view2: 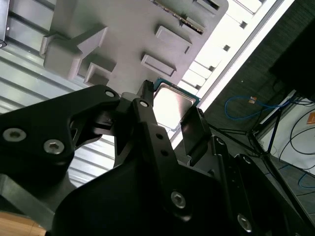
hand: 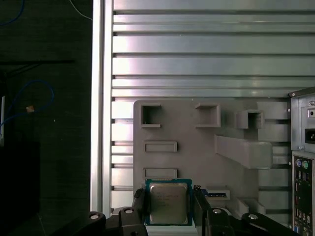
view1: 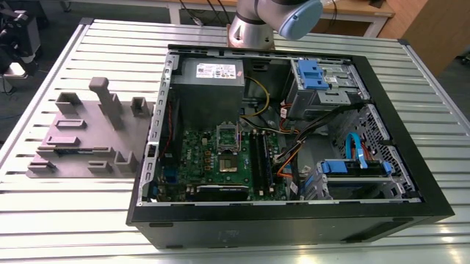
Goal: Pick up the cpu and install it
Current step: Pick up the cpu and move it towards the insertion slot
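In both wrist views the cpu (hand: 168, 201) (view2: 172, 104), a small square chip with a shiny silver top and a thin green rim, sits between my gripper's two black fingers. The gripper (hand: 169, 210) (view2: 171, 112) is shut on it and holds it well above the mauve-grey tray (hand: 197, 147) (view2: 128, 29), near the tray's edge. In the exterior view the tray (view1: 88, 132) lies on the slatted table at the exterior view's left of the open computer case (view1: 294, 220). The metal-framed socket (view1: 227, 163) with its dark centre sits on the green motherboard inside.
The tray carries upright blocks (view1: 110, 104) and several rectangular recesses (hand: 160, 146). The case's rear panel (hand: 302, 162) borders the tray. The table's edge (hand: 98, 123) drops to a dark floor with blue cable (hand: 29, 98). Drive cages (view1: 323, 82) and cables fill the case's right side.
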You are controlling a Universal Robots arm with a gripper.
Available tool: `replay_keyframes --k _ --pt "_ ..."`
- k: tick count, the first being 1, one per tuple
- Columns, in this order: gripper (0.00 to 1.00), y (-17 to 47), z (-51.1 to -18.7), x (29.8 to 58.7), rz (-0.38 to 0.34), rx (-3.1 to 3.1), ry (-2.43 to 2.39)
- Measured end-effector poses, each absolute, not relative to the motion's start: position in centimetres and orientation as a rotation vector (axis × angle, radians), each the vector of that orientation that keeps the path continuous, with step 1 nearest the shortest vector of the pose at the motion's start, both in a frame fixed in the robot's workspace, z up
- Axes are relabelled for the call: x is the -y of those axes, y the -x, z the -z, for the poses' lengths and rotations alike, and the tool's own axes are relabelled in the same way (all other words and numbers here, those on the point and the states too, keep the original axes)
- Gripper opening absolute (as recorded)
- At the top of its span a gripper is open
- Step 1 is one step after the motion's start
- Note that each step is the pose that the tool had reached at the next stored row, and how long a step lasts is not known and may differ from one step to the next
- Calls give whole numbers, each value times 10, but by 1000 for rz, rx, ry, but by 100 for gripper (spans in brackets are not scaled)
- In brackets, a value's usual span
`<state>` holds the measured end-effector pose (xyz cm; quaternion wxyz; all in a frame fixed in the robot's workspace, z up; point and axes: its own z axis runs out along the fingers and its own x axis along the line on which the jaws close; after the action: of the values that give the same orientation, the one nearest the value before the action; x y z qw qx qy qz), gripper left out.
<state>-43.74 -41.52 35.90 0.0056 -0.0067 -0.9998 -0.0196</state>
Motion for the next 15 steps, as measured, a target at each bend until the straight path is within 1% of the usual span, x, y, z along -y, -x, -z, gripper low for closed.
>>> replay_keyframes --k 15 --pt "47 435 -360 415 61 3130 21"
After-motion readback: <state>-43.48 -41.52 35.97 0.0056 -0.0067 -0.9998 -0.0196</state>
